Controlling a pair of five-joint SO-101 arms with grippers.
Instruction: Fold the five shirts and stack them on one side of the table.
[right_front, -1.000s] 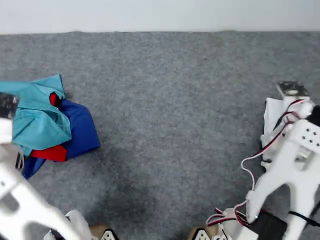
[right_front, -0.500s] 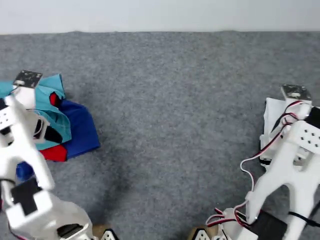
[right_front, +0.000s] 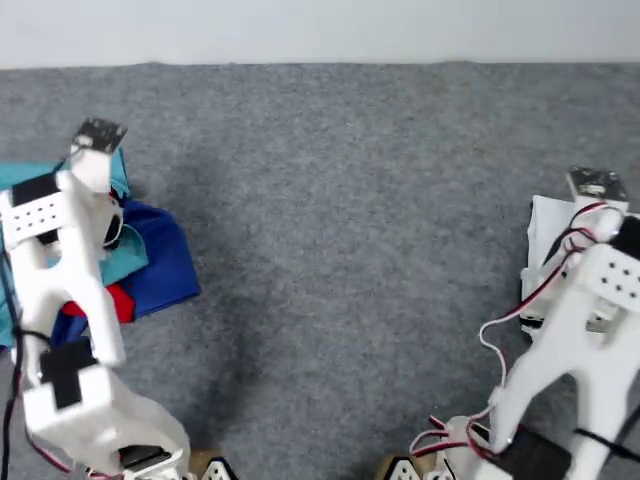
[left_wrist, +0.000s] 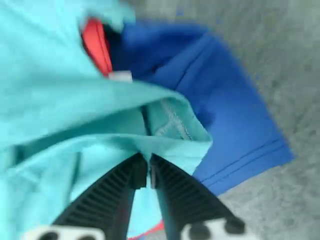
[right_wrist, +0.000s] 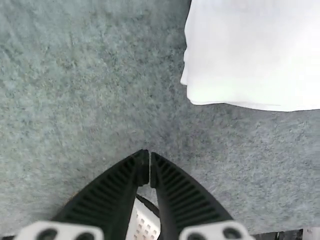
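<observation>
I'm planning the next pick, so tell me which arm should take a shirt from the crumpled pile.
Left. The left gripper pinches the crumpled teal cloth shirt; the right gripper sits far off over the grey felt tabletop, beside the folded white shirt.

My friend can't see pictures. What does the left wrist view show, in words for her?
The left hand, shut, pinches a crumpled teal shirt. A blue shirt lies partly under the teal one on the grey table, and a bit of red shirt peeks out between them.
</observation>
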